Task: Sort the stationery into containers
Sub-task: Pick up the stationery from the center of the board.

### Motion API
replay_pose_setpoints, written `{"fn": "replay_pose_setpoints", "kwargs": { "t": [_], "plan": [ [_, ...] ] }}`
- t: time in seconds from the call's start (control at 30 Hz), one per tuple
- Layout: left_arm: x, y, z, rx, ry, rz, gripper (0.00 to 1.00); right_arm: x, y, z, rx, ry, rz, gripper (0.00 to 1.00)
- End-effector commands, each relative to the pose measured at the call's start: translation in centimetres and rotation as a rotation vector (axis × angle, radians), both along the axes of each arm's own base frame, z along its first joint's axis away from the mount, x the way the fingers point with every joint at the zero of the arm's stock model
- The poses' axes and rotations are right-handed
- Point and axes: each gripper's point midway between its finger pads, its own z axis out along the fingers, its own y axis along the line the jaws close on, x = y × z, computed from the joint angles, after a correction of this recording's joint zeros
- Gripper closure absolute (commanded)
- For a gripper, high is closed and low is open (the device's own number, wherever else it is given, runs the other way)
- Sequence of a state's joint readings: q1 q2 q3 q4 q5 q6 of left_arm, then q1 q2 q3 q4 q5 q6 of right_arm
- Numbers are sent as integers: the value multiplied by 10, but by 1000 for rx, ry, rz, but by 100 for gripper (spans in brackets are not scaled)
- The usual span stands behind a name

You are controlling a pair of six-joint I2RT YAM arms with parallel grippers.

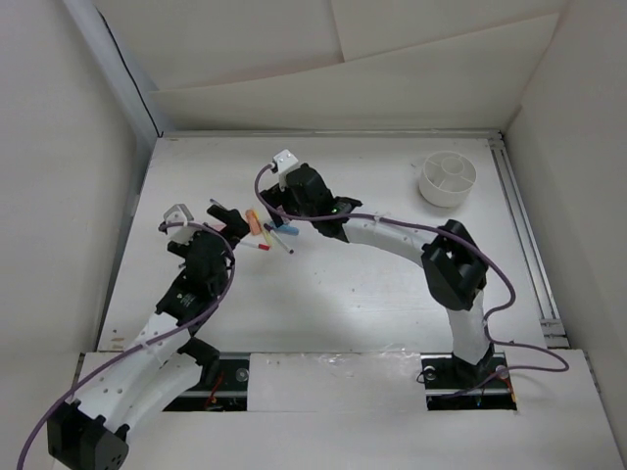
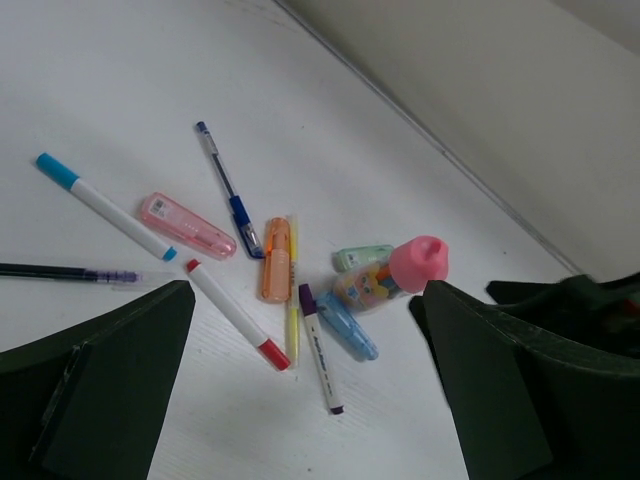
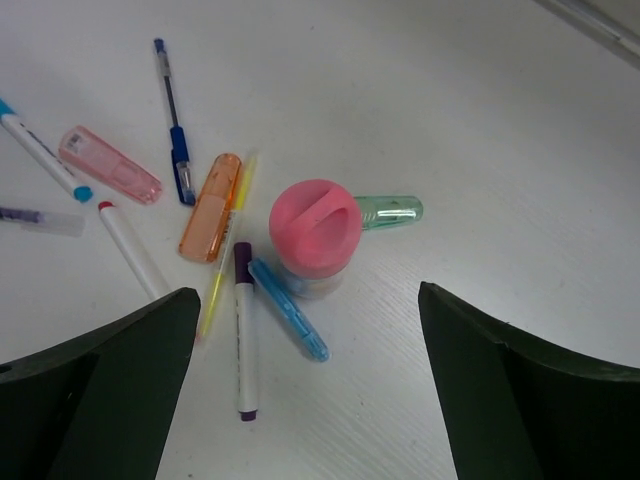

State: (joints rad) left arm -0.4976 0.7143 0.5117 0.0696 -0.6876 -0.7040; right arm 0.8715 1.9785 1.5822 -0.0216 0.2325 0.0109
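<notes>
- Where the right arm's wrist (image 1: 309, 191) overhangs it in the top view, the stationery pile (image 1: 263, 230) is half hidden, left of mid-table, with the pink-capped tube (image 3: 315, 232) amid it.
- Orange highlighter (image 3: 210, 207) and green piece (image 3: 392, 211) flank the tube.
- Dark pen (image 2: 60, 271) is cut off at the left wrist view's edge.
- Left gripper (image 2: 305, 300) and right gripper (image 3: 308, 292) both gape, holding nothing.
- Divided white cup (image 1: 443, 197) stands well apart, far right.

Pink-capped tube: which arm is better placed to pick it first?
Right, probably. The right tool hangs open over the pink-capped tube, cap centred between its fingers; the left tool has it off-centre. White cup is right-side too.
</notes>
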Motion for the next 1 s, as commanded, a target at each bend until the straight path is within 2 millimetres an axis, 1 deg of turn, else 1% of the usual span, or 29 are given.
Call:
{"fn": "replay_pose_setpoints", "kwargs": {
  "t": [0.0,0.03,0.1,0.13,0.17,0.2,0.27,0.3,0.33,0.37,0.4,0.43,0.47,0.5,0.53,0.57,0.6,0.63,0.67,0.7,0.73,0.77,0.8,0.83,0.87,0.93,0.97],
  "plan": [
    [-4,8,28,-40,-90,35,0,4,18,10,12,-8,40,4],
    [-4,8,28,-40,-90,35,0,5,23,1,13,10,45,4],
    [-6,7,31,-53,-109,24,0,11,24,-4,12,16,46,5],
    [-6,7,31,-53,-109,24,0,13,26,-3,15,13,46,6],
    [-5,3,35,-66,-124,5,0,13,27,-14,10,31,41,8],
    [-5,-1,34,-53,-118,-22,0,19,26,-13,17,30,38,10],
    [-3,-3,30,-37,-101,-33,0,22,30,-17,22,38,33,12],
    [-3,-3,36,-42,-112,-33,0,22,30,-17,22,38,33,12],
    [-1,-6,32,-38,-99,-43,14,28,28,-19,22,38,24,14],
    [0,-6,30,-34,-91,-43,26,29,29,-15,29,32,24,14],
    [0,-7,34,-38,-99,-43,37,30,29,-22,20,40,24,15],
    [0,-8,34,-39,-98,-52,46,31,31,-25,26,46,20,16],
    [0,-8,34,-40,-98,-52,61,31,34,-21,35,43,29,16],
    [0,-8,32,-35,-90,-52,66,31,34,-26,28,49,29,17],
    [0,-8,32,-35,-90,-52,68,31,34,-26,28,49,29,19],
    [-1,-6,34,-38,-99,-43,68,33,36,-26,35,43,29,20],
    [-1,-6,35,-47,-101,-42,63,33,37,-26,42,48,25,22],
    [-1,-6,35,-47,-101,-42,58,37,33,-26,42,48,16,23],
    [-3,-5,37,-52,-110,-42,51,38,34,-24,49,41,16,26],
    [-3,-5,33,-56,-104,-41,45,37,35,-24,52,45,27,29],
    [-4,-5,36,-61,-112,-41,38,37,36,-24,59,50,24,34],
    [-4,-5,36,-61,-112,-41,36,37,36,-24,59,50,24,37],
    [-4,-5,31,-56,-104,-41,34,37,36,-24,59,50,24,40],
    [-4,-5,31,-56,-104,-41,34,36,37,-24,61,53,32,42],
    [-4,-5,31,-56,-104,-41,33,37,38,-20,68,47,33,42],
    [-4,-6,31,-58,-103,-50,32,37,38,-20,68,47,33,48],
    [-4,-6,31,-58,-103,-50,32,36,38,-20,74,52,29,53]
  ]
}}
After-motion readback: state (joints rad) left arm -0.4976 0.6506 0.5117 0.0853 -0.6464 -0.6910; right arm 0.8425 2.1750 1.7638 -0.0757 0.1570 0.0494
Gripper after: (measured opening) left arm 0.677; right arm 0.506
